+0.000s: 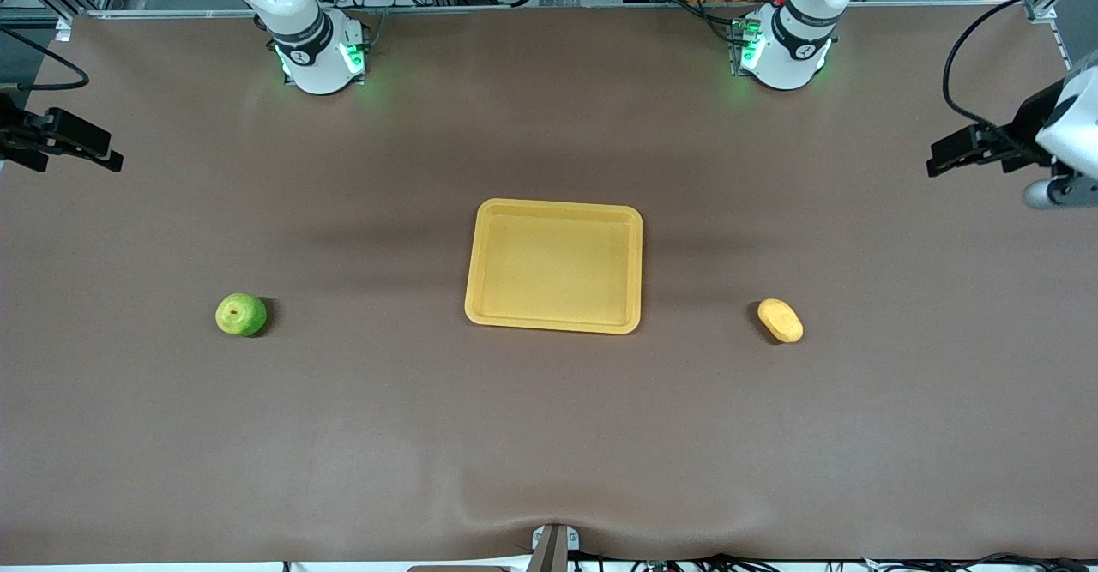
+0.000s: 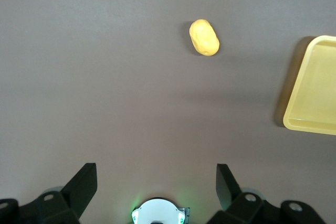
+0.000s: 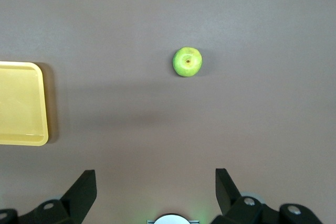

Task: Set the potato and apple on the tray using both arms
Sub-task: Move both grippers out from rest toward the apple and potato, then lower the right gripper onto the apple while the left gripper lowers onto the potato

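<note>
The yellow-orange tray (image 1: 480, 298) lies empty at the table's middle. The green apple (image 1: 241, 314) sits on the table toward the right arm's end, level with the tray's nearer edge. The oblong yellow potato (image 1: 780, 320) lies toward the left arm's end. My right gripper (image 1: 110, 159) hangs high at the right arm's end of the table. In the right wrist view it (image 3: 155, 177) is open and empty, with the apple (image 3: 187, 62) and a tray corner (image 3: 39, 103) below. My left gripper (image 1: 935, 163) hangs high at the left arm's end. It (image 2: 156, 174) is open and empty, away from the potato (image 2: 204, 37) and the tray (image 2: 294, 114).
The brown table cover (image 1: 549, 435) is bare apart from these three things. The arms' white green-lit bases (image 1: 322, 57) (image 1: 781, 53) stand along the table edge farthest from the front camera. A small metal bracket (image 1: 553, 546) sits at the nearest edge.
</note>
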`<state>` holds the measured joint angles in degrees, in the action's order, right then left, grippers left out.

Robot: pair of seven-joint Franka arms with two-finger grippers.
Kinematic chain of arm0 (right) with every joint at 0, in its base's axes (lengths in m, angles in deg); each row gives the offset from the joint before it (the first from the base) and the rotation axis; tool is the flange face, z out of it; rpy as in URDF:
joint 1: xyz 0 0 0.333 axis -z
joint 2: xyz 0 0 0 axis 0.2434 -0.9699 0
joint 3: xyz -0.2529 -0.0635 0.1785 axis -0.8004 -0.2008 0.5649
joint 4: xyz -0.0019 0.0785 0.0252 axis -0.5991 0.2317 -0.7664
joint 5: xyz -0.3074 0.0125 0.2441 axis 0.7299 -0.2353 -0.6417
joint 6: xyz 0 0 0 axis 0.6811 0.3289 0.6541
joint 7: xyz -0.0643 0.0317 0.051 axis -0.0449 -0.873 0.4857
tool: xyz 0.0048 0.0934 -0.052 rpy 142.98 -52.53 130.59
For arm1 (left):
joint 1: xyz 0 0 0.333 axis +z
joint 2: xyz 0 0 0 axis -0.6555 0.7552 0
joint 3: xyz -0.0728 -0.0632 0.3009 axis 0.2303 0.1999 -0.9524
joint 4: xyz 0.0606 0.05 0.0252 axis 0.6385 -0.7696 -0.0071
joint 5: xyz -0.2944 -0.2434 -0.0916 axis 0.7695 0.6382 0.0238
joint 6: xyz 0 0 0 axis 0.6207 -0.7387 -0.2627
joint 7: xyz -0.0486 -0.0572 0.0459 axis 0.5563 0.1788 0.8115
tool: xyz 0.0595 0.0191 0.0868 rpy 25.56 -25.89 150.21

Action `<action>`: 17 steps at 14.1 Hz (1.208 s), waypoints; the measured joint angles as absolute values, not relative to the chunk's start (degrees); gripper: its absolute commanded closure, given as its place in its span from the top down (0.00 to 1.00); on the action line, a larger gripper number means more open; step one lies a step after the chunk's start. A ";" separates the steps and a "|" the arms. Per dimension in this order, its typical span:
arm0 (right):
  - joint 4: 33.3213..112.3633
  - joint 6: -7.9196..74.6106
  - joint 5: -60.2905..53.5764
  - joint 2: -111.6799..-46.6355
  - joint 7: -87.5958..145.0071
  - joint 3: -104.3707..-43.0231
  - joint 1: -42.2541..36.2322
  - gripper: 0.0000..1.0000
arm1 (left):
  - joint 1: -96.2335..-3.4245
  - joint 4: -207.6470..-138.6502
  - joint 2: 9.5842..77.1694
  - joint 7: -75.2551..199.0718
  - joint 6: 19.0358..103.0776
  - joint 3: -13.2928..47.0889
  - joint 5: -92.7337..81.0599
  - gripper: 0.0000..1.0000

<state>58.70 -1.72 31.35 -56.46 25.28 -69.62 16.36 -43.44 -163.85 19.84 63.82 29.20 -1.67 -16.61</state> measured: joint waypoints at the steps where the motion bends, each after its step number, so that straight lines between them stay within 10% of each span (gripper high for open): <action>1: 58.70 -1.72 31.35 -56.46 25.28 -69.62 16.37 1.00 | -43.39 -163.84 21.03 63.82 29.55 -1.69 -16.61 1.00; 17: 58.92 0.18 31.35 -71.38 26.73 -69.37 12.80 1.00 | -44.07 -164.00 35.60 58.57 46.53 -1.43 -16.60 1.00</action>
<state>58.92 0.18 31.35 -71.38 26.73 -69.37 12.80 -44.07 -164.00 35.60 58.57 46.53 -1.43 -16.60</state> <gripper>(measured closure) 0.000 0.000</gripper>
